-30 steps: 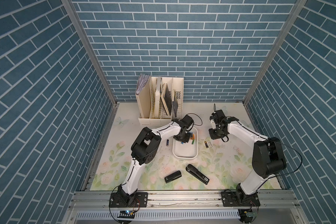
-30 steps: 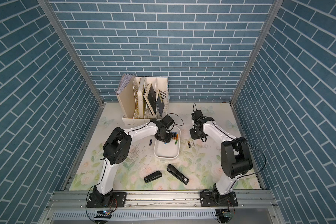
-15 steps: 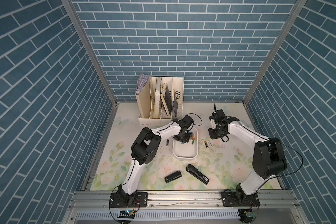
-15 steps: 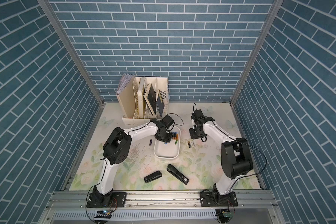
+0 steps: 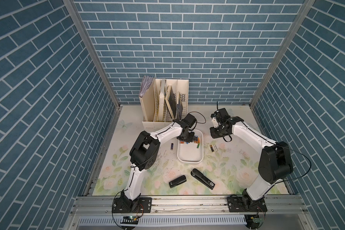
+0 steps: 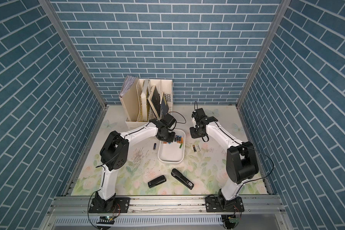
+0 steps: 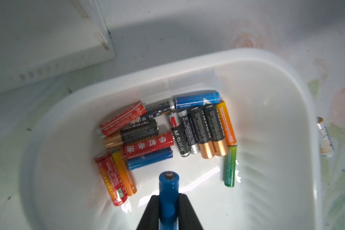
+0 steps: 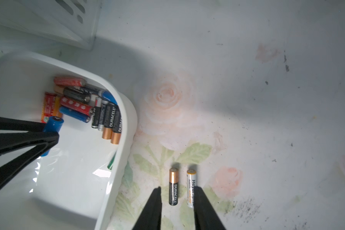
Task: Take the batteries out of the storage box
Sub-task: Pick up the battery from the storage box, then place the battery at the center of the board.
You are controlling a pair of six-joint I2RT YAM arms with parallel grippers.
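White plastic storage box lies with the left gripper down at its 12 o'clock end and the right gripper hanging, fingers apart, off its 3 o'clock side. Within the last second the left jaws have drawn together onto one blue battery beside the heaped batteries. Two cells already lie out at 3 o'clock, so another removal looks begun.

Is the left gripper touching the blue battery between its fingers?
Touching. In the left wrist view the left gripper clamps the blue battery from both sides, with no gap.
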